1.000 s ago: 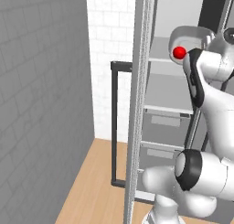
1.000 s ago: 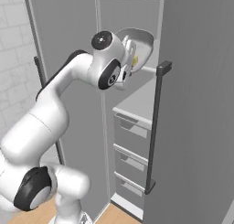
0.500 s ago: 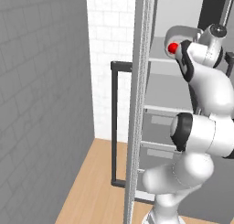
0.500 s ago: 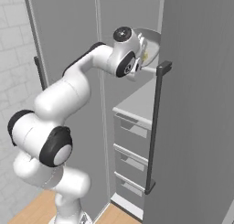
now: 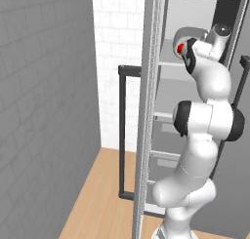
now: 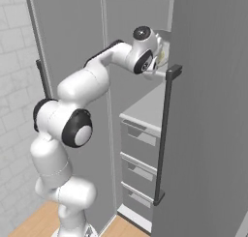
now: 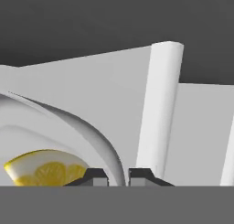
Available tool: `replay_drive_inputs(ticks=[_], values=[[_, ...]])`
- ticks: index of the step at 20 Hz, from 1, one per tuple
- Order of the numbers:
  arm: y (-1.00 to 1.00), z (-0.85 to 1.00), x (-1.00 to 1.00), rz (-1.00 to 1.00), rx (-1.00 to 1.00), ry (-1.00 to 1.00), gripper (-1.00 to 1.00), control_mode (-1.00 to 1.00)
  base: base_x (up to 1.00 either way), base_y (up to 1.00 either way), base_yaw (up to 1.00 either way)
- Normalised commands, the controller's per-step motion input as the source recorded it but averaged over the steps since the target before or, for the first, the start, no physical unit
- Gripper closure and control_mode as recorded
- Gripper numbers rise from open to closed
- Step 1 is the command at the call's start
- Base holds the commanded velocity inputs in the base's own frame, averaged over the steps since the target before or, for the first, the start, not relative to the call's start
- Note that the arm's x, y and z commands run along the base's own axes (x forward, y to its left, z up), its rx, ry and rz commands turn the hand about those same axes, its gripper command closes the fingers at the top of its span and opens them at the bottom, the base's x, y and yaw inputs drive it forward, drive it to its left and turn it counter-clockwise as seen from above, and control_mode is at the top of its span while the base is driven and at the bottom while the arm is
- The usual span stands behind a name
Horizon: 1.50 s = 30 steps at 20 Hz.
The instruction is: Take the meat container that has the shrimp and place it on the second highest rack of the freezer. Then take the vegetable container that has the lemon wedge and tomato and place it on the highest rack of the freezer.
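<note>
Your pincer [image 7: 118, 175] is pinched tight on the rim of the vegetable container [image 7: 98, 138], up high inside the open freezer [image 6: 145, 120]. You can count one tray here. It curves away up and to the left of the pincer tips. One yellow lemon wedge [image 7: 45, 172] lies in it, just left of the tips. One red tomato [image 5: 179, 48] shows close by the hand. Three grey drawers [image 6: 138, 137] sit well below the pincer. No words or labels can be read.
</note>
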Motion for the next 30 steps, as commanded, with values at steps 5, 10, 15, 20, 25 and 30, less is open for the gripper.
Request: replay_drive_inputs(ticks=[5,10,15,20,25,30], values=[[-0.01,-0.12,0.26,0.0,-0.07,0.0,-1.0,-1.0,0.0,0.0,0.0],[0.53,-0.2,-0.56,0.0,-0.2,-0.08,-1.0,-1.0,0.0,0.0,0.0],[1.0,-0.29,-1.0,0.0,-0.22,-0.16,-1.0,-1.0,0.0,0.0,0.0],[0.71,-0.71,-1.0,0.0,-0.01,0.03,-1.0,-1.0,0.0,0.0,0.0],[0.29,-0.65,-1.0,-0.01,0.02,0.14,-1.0,-1.0,0.0,0.0,0.0],[0.23,-0.57,-1.0,-0.09,0.01,0.18,-1.0,-1.0,0.0,0.0,0.0]])
